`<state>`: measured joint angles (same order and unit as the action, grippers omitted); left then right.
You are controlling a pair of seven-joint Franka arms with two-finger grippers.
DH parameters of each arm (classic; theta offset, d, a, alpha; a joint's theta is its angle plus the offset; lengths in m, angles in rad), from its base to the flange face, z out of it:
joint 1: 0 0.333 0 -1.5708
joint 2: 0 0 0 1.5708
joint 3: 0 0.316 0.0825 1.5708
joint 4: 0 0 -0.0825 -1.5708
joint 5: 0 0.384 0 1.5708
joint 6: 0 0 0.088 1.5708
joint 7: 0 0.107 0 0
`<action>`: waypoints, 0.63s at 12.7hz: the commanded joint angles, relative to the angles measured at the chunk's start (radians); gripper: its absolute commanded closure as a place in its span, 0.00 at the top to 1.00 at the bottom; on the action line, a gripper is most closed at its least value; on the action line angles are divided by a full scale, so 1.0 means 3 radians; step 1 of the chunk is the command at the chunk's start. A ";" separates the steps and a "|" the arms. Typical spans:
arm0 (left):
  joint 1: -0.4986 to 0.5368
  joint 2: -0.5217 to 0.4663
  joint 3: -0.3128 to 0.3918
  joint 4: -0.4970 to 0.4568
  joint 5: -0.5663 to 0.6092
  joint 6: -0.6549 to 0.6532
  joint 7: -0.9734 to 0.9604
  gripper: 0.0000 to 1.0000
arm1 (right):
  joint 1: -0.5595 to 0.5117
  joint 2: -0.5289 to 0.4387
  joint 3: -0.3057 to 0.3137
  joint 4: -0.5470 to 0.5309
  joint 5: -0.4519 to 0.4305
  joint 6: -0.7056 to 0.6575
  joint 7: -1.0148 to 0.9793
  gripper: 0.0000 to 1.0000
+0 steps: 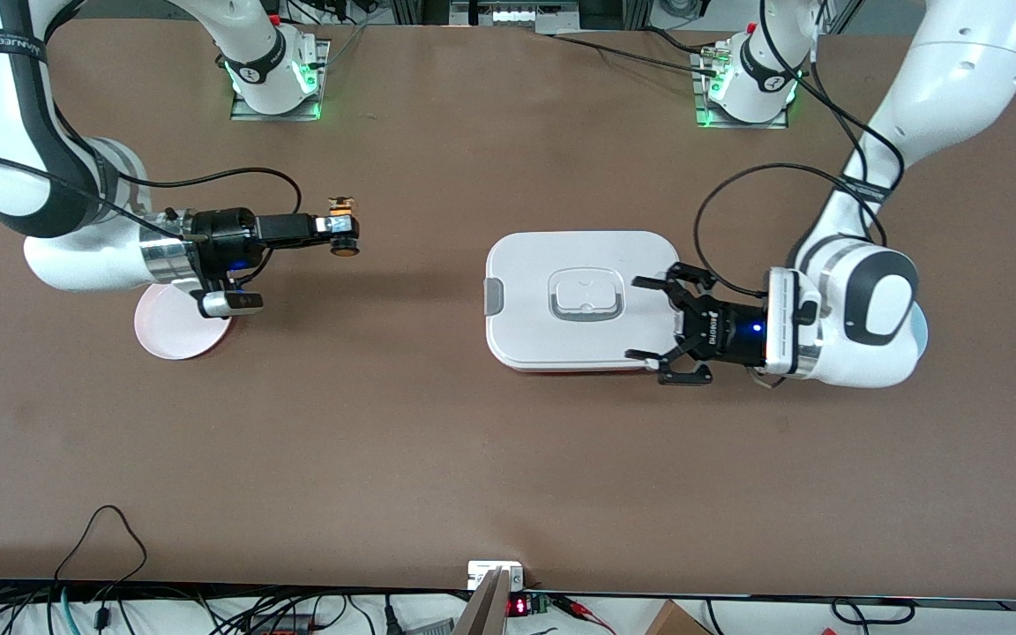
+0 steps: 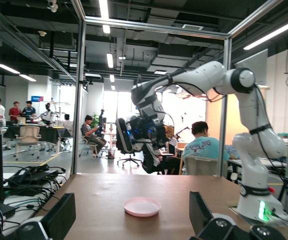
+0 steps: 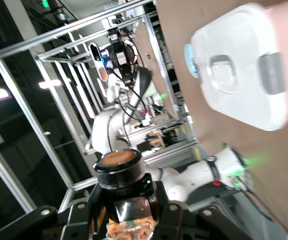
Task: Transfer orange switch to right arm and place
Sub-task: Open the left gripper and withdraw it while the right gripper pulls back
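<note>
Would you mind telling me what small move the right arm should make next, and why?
Probably carry the orange switch back toward the pink plate and lower it there. The right end effector is shut on the switch, up in the air over bare table, and the plate sits beneath that arm's wrist. The left end effector is open and holds nothing, over the edge of the white lidded box, so the handover looks done.

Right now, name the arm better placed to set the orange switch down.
Right. Its claw is shut on the orange switch, up beside the pink plate. The left claw hangs open over the white container.
</note>
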<state>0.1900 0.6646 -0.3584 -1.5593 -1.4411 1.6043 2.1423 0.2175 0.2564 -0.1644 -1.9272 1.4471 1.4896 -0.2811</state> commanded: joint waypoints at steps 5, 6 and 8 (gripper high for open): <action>0.0746 0.0152 -0.0002 0.0463 0.1480 -0.0194 0.0059 1.00 | -0.0300 -0.0037 0.0021 0.0032 -0.1589 -0.0185 -0.0871 0.17; 0.0818 0.0172 0.0033 0.0468 0.1480 -0.0188 0.0058 1.00 | -0.0321 -0.0037 0.0016 0.0037 -0.1810 -0.0164 -0.0994 0.17; 0.0911 0.0162 0.0248 0.0676 0.1561 -0.0178 0.0048 1.00 | -0.0341 -0.0037 0.0016 0.0078 -0.2316 -0.0062 -0.1174 0.17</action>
<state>0.4534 0.6895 -0.3143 -1.4425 -1.0136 1.5677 2.1631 0.1269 0.2554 -0.1666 -1.9214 0.8594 1.4536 -0.5824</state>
